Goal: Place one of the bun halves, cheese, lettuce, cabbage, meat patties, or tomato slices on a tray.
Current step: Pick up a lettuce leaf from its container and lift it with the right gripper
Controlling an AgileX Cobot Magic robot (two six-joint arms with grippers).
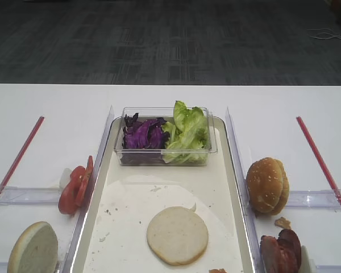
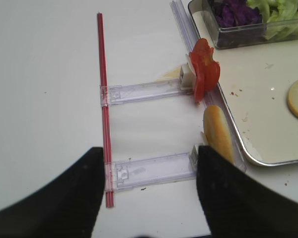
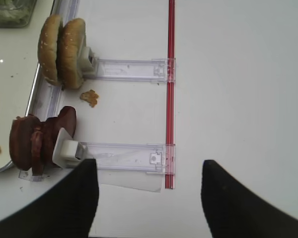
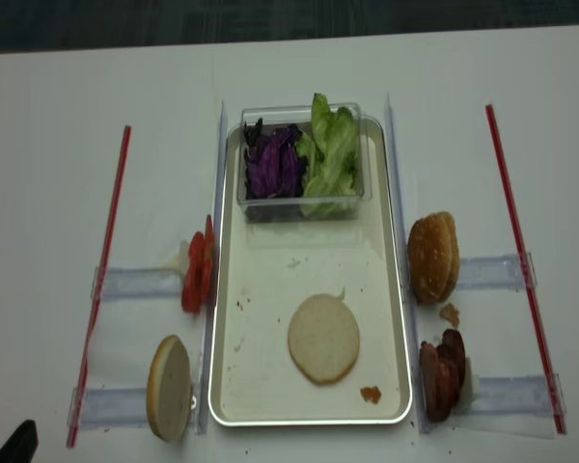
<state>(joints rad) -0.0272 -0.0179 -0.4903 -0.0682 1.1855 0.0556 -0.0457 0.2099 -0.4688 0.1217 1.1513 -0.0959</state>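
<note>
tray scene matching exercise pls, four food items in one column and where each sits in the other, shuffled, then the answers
Items
1. tomato slices
2. meat patties
3. cabbage
4. flat bun half

Places
A. lying on the tray floor
B. standing on edge off the tray's right rim, near corner
C. in the clear tub beside the lettuce
D. standing on edge off the tray's left rim

Pairs: 1-D, 2-B, 3-C, 4-A

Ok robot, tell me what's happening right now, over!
Left gripper and right gripper both open, holding nothing. One bun half lying flat on the tray. Lettuce in its tub. Nothing in the way.
</note>
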